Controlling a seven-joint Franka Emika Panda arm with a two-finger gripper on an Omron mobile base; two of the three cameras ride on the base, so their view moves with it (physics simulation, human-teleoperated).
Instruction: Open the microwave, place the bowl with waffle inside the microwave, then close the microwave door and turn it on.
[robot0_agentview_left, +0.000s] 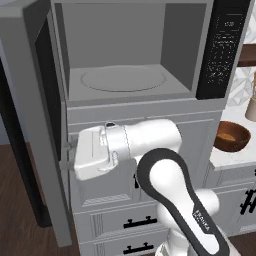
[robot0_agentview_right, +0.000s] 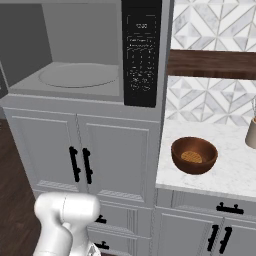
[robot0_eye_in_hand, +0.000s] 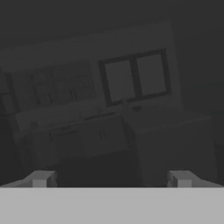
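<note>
One gripper (robot0_eye_in_hand: 112, 179), jaws spread wide with nothing between them, low in the hand view, facing a dim reflection of the kitchen in dark glass

One microwave door (robot0_agentview_left: 37, 125), swung fully open, standing edge-on down the left of the left base view; the hand sits just beside its lower edge, mid-left of that frame

One bowl with waffle (robot0_agentview_right: 194, 154), upright on the marble counter (robot0_agentview_right: 235, 172), right of centre in the right base view, golden piece lying in its bottom, well apart from the hand

One microwave (robot0_agentview_left: 122, 50), upper centre of the left base view, cavity bare, turntable (robot0_agentview_left: 123, 78) flat, keypad panel (robot0_agentview_right: 142, 50) down its right side

Step in hand, as judged: leave the door and reach for the bowl. Advice: swing right clear of the door edge, descend over the near rim, pinch the wall, keep it level

Room: cavity mouth wide; a pale jar (robot0_agentview_right: 251, 132) stands at the far right edge, beyond the bowl
</note>
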